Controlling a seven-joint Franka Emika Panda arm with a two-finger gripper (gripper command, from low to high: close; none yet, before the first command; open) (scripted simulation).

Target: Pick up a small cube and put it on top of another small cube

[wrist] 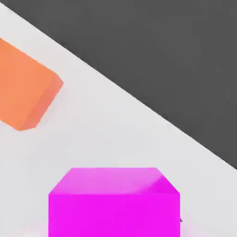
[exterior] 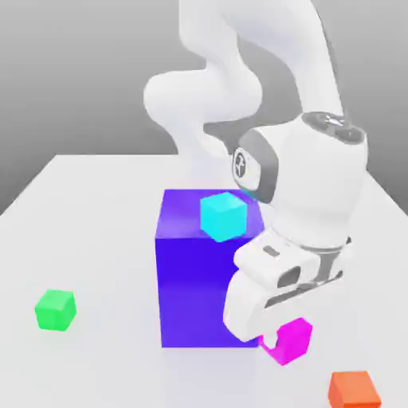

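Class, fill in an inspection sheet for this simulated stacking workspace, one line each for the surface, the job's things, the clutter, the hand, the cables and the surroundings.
Surface: pale grey table, flat.
Job's things: magenta cube held above the table beside the big block, directly under the hand; green cube alone toward the exterior view's left, nothing on top.
Clutter: large blue-violet block mid-table with a cyan cube on top; orange cube near the magenta cube.
Hand: white hand raised with the magenta cube, shut on it.
Cables: nothing seen.
Surroundings: plain dark grey backdrop; the white arm rises behind the block.
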